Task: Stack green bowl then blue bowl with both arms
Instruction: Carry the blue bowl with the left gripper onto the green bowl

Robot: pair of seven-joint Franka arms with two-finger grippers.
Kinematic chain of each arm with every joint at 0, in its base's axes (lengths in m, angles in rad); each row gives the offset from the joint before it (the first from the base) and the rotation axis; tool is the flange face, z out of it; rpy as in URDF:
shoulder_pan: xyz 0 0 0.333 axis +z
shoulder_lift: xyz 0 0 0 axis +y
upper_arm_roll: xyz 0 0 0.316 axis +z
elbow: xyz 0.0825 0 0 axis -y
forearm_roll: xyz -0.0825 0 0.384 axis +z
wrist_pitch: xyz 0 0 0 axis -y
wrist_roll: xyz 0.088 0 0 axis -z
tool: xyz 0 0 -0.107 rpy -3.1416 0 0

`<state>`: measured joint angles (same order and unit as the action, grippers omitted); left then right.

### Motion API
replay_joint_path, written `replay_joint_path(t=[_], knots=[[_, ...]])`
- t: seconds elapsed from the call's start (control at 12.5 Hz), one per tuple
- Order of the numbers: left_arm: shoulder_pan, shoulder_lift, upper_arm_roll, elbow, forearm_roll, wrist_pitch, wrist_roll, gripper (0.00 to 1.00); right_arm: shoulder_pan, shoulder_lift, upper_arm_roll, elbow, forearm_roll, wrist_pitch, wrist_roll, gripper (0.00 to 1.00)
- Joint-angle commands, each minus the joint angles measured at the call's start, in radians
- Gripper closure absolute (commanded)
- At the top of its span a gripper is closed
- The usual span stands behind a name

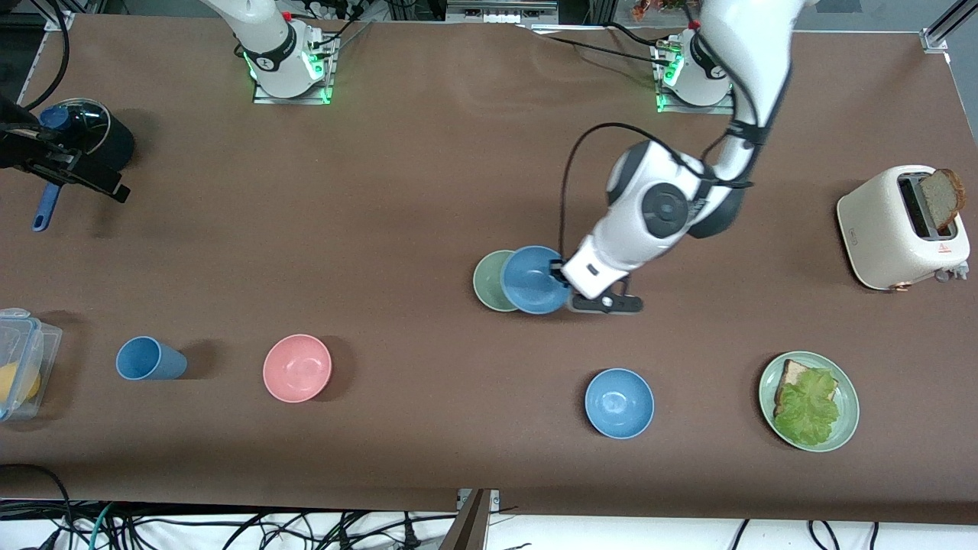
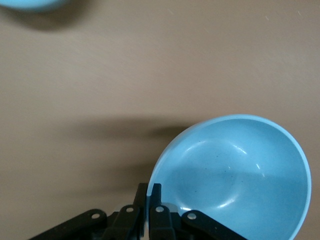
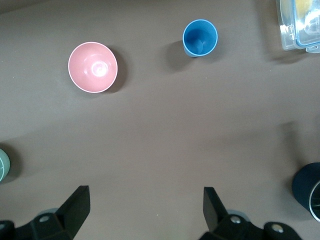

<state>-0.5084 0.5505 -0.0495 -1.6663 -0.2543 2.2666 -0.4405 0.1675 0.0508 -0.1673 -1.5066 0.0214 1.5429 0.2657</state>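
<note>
The pale green bowl [image 1: 486, 281] sits on the brown table near its middle. It also shows at the edge of the right wrist view [image 3: 2, 165]. My left gripper [image 1: 561, 273] is shut on the rim of the dusky blue bowl [image 1: 535, 279] and holds it tilted, partly over the green bowl on the side toward the left arm's end. In the left wrist view the fingers [image 2: 149, 187] pinch the blue bowl's [image 2: 235, 175] rim. My right gripper [image 1: 69, 164] is open and empty [image 3: 145, 210] over the right arm's end of the table.
A brighter blue bowl [image 1: 619, 402], a pink bowl [image 1: 297, 367] and a blue cup [image 1: 145, 359] stand nearer the front camera. A green plate [image 1: 850, 397] with lettuce and bread and a toaster [image 1: 894, 229] are at the left arm's end. A dark pot [image 1: 92, 137] and a clear container [image 1: 23, 359] are at the right arm's end.
</note>
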Motion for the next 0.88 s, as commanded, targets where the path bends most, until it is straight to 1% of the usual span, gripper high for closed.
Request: replay_joint_path(t=[0.0,0.4,0.48,0.56,0.64,0.72,0.8], knots=[[-0.056,0.071,0.025,0.077,-0.013,-0.015,-0.049,1.0,-0.002,0.007,0.003,0.019,0.002,-0.007,0.003,0.0],[-0.065,0.092,0.025,0.076,-0.008,-0.012,-0.047,1.0,-0.002,0.007,0.003,0.019,0.0,0.0,0.001,0.0],[-0.065,0.092,0.026,0.076,-0.008,-0.013,-0.047,0.93,-0.002,0.007,0.003,0.019,0.0,-0.001,0.001,0.0],[-0.065,0.091,0.037,0.077,-0.01,-0.013,-0.047,0.75,-0.002,0.009,0.003,0.019,0.0,-0.001,0.001,0.0],[-0.065,0.088,0.046,0.079,-0.013,-0.013,-0.053,0.39,-0.002,0.009,0.003,0.019,0.0,-0.001,0.001,0.0],[-0.064,0.078,0.053,0.08,-0.016,-0.018,-0.052,0.0,-0.002,0.009,0.003,0.019,0.0,-0.001,0.001,0.0],[-0.062,0.065,0.066,0.094,-0.022,-0.027,-0.053,0.0,-0.002,0.009,0.003,0.019,0.0,-0.001,0.001,0.0]])
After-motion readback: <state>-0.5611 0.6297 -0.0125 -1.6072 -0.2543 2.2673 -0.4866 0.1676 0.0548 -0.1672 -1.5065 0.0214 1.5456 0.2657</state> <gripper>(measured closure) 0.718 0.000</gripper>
